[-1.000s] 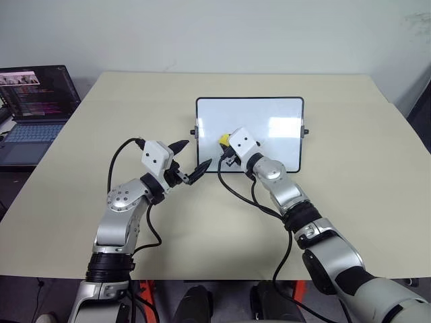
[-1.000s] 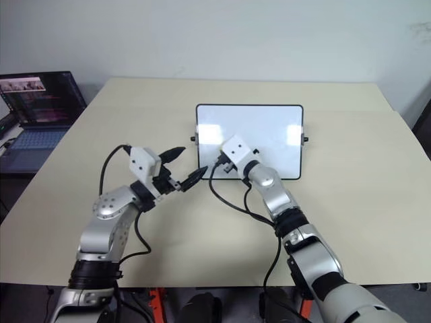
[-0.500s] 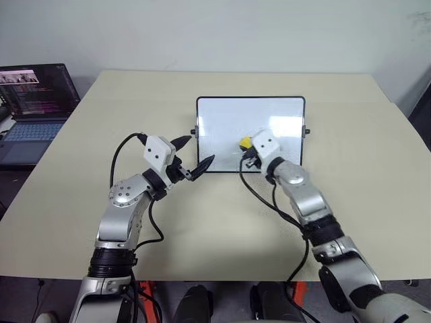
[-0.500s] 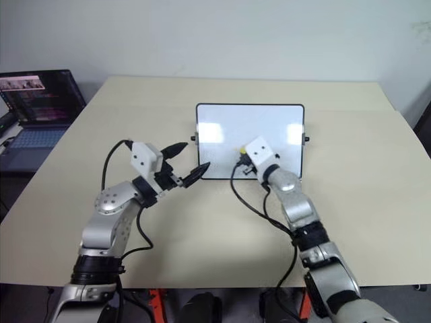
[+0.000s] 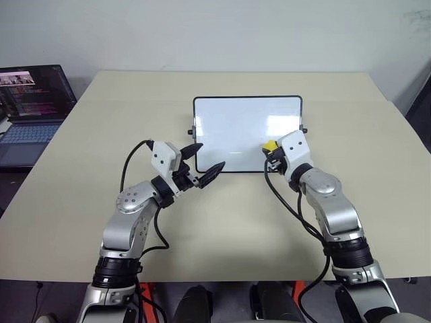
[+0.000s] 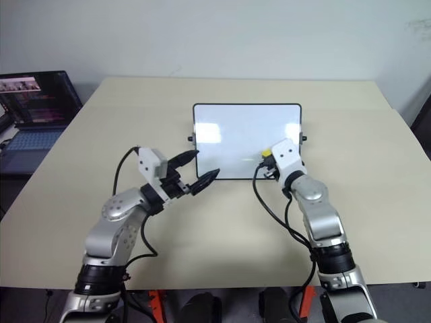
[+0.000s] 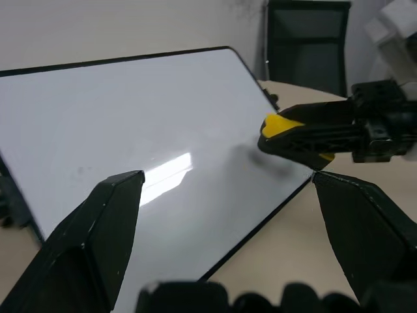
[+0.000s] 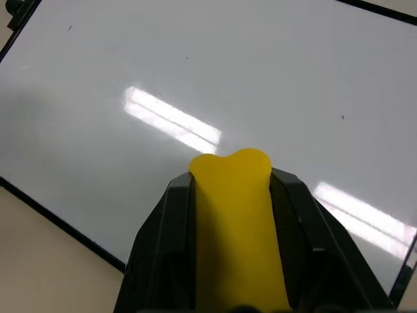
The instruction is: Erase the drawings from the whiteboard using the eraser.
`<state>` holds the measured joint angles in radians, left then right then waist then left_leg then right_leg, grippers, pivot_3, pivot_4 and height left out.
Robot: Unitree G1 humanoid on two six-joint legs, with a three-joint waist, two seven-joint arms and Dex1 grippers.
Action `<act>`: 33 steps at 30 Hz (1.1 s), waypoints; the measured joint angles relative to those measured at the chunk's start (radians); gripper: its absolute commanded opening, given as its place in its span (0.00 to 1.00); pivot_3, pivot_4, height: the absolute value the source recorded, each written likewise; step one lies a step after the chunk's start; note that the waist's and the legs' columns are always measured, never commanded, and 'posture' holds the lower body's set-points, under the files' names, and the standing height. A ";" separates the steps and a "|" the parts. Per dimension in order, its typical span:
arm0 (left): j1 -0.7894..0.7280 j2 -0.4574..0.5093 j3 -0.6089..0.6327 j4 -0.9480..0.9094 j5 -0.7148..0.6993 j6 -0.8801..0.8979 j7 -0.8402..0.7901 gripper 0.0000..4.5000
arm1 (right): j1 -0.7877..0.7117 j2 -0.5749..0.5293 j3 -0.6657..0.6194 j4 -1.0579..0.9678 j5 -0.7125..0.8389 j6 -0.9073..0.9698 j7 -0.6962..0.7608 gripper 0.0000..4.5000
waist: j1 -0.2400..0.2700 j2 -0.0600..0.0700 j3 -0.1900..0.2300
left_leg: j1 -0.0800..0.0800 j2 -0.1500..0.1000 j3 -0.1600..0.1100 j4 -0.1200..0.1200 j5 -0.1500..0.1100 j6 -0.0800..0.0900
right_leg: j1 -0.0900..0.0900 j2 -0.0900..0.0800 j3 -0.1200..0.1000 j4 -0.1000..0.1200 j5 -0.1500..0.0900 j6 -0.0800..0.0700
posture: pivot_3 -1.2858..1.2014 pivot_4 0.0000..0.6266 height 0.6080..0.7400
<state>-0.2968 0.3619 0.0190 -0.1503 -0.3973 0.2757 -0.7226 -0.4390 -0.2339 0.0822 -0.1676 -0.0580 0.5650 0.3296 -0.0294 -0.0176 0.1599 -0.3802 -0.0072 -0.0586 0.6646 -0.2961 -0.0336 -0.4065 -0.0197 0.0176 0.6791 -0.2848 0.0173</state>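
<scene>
The whiteboard (image 5: pixel 229 124) stands tilted at the table's middle. I see no drawings on its white face, just light reflections and tiny specks. My right gripper (image 5: pixel 273 149) is shut on the yellow eraser (image 5: pixel 270 145), which is against the board's lower right area. From the right wrist, the eraser (image 8: pixel 234 215) is squeezed between the black fingers (image 8: pixel 166 228) and points at the board. My left gripper (image 5: pixel 209 155) hangs open and empty in front of the board's lower left edge. In the left wrist view the eraser (image 7: pixel 280 124) and the right gripper (image 7: pixel 319 137) show across the board.
An open laptop (image 5: pixel 30 101) sits off the table's left side. The beige table (image 5: pixel 222 222) has bare surface in front of and around the board. A dark chair (image 7: pixel 306 39) stands off the table's right side.
My right gripper has carried the eraser rightward along the board's lower part, from left of centre to near the right edge. The left gripper has drifted slightly right toward the board.
</scene>
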 measured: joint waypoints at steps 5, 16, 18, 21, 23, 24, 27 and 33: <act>0.056 0.019 -0.028 -0.049 -0.067 0.074 -0.066 1.00 | 0.114 -0.034 -0.063 -0.164 0.002 0.113 -0.027 0.28 | 0.000 0.000 0.000 | 0.000 0.000 0.000 0.000 0.000 0.000 | 0.000 0.000 0.000 0.000 0.000 0.000 | 0.52 0.24 1.00; 0.053 0.117 -0.055 -0.076 -0.138 0.193 -0.193 1.00 | 0.272 -0.082 -0.217 -0.250 0.024 0.195 -0.058 0.28 | -0.001 0.000 0.000 | 0.001 0.000 0.000 0.000 0.000 0.000 | 0.001 0.001 0.000 0.000 0.000 0.000 | 0.52 0.24 1.00; 0.032 0.146 -0.054 -0.074 -0.138 0.210 -0.213 1.00 | 0.275 -0.066 -0.254 -0.247 0.044 0.210 -0.075 0.28 | -0.001 0.000 0.000 | 0.001 0.000 0.001 0.000 0.000 0.000 | 0.001 0.001 0.000 0.001 -0.001 0.000 | 0.52 0.24 1.00; 0.012 0.157 -0.054 -0.071 -0.139 0.223 -0.234 1.00 | 0.271 -0.045 -0.280 -0.234 0.057 0.227 -0.098 0.28 | -0.001 0.000 0.000 | 0.002 0.000 0.001 0.000 0.000 0.000 | 0.001 0.001 0.001 0.000 -0.001 0.000 | 0.52 0.24 1.00; 0.011 0.159 -0.057 -0.067 -0.139 0.226 -0.251 1.00 | 0.262 -0.036 -0.287 -0.212 0.075 0.234 -0.109 0.28 | -0.002 0.000 0.000 | 0.002 0.000 0.001 0.000 0.000 0.000 | 0.001 0.001 0.001 0.000 -0.001 0.000 | 0.52 0.24 1.00; 0.011 0.159 -0.060 -0.066 -0.139 0.226 -0.254 1.00 | 0.259 -0.035 -0.288 -0.206 0.082 0.236 -0.113 0.28 | -0.002 0.001 0.001 | 0.001 0.000 0.001 0.000 0.000 0.000 | 0.001 0.001 0.001 0.000 -0.001 0.000 | 0.52 0.24 1.00; 0.013 0.160 -0.067 -0.065 -0.139 0.226 -0.271 1.00 | 0.237 -0.025 -0.291 -0.198 0.100 0.247 -0.119 0.28 | -0.002 0.001 0.001 | 0.002 0.000 0.001 0.000 0.000 0.000 | 0.001 0.001 0.001 0.000 -0.001 0.000 | 0.52 0.24 1.00; 0.027 0.162 -0.071 -0.057 -0.138 0.222 -0.274 1.00 | 0.210 -0.005 -0.284 -0.152 0.121 0.252 -0.141 0.28 | -0.001 0.001 0.001 | 0.001 0.000 0.001 0.000 0.000 0.000 | 0.001 0.001 0.001 0.000 -0.001 0.000 | 0.52 0.24 1.00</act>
<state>-0.2700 0.5239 -0.0519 -0.2070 -0.5353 0.4977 -0.9965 -0.2292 -0.2391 -0.2015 -0.3198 0.0625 0.8168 0.1882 -0.0302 -0.0168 0.1605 -0.3788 -0.0075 -0.0575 0.6647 -0.2961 -0.0335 -0.4054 -0.0187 0.0187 0.6795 -0.2854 0.0177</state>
